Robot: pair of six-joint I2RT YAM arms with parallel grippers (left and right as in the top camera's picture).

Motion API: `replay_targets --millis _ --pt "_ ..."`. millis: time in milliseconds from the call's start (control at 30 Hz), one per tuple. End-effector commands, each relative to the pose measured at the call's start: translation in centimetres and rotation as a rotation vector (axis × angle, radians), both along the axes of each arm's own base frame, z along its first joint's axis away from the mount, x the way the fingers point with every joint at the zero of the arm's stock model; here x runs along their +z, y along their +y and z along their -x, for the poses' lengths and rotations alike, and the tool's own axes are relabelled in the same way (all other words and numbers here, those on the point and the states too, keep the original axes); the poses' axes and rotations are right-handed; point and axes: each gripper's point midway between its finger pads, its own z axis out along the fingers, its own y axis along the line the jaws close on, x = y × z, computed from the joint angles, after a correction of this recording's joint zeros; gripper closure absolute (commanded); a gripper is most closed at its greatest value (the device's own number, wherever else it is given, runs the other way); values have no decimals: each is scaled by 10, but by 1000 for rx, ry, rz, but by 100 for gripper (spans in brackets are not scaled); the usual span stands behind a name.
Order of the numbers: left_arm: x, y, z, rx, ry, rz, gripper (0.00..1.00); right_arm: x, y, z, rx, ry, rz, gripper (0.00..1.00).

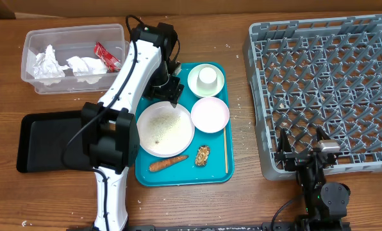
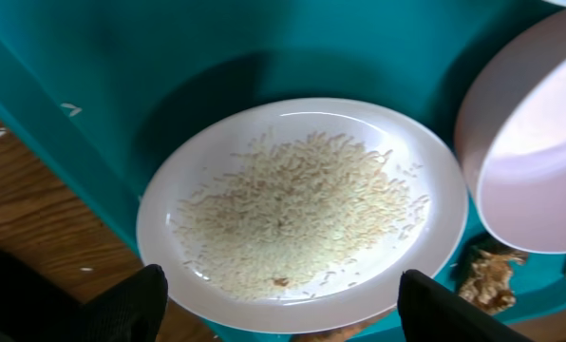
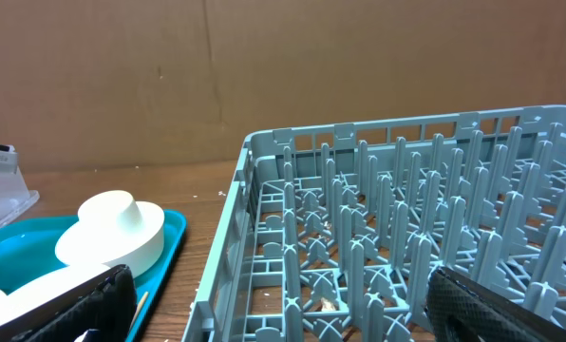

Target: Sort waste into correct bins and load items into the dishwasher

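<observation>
You hold the left gripper (image 2: 281, 306), fingers spread, over the plate (image 2: 437, 249) of rice (image 2: 297, 214) at centre frame. Next, grip its rim. The right gripper (image 3: 283, 309) idles, unclenched.

On the teal serving tray (image 1: 178, 178) we see a white plate (image 1: 186, 132) strewn with rice grains (image 1: 160, 128), a smaller white bowl (image 1: 209, 115), a cup (image 1: 207, 77) inside a green-rimmed bowl (image 1: 192, 84), a carrot piece (image 1: 168, 164), a brown lump (image 1: 202, 155) and chopsticks (image 1: 226, 151). Off its far-left corner, a clear tub (image 1: 29, 48) holds crumpled napkins (image 1: 47, 63) and a red wrapper (image 1: 106, 56). The black tray (image 1: 47, 144) lies left and the grey dish rack (image 1: 319, 77) right.
</observation>
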Motion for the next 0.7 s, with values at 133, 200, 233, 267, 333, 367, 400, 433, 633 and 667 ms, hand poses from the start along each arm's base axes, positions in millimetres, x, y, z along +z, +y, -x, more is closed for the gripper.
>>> replay_targets --millis 133,200,233,267,333,367,400,433,633,667 --pt "-1 -12 11 -3 51 46 21 -1 0 0 2 -5 0 0" --pt "-1 -13 10 32 47 41 18 -1 0 0 2 -5 0 0" --pt "-1 -14 9 48 44 40 18 -1 0 0 2 -5 0 0" --pt "-1 -15 9 57 41 39 19 -1 0 0 2 -5 0 0" --pt "-1 -18 8 59 36 44 21 -1 0 0 2 -6 0 0" --pt "-1 -19 8 58 34 48 20 -1 1 0 2 -5 0 0" --pt "-1 -20 6 56 28 50 20 -1 0 0 2 -5 0 0" --pt "-1 -21 6 54 23 51 21 -1 0 0 2 -5 0 0" --pt "3 -15 -27 173 -97 42 15 -1 0 0 2 -5 0 0" --pt "6 -13 -31 180 -113 49 15 -1 1 0 2 -6 0 0"
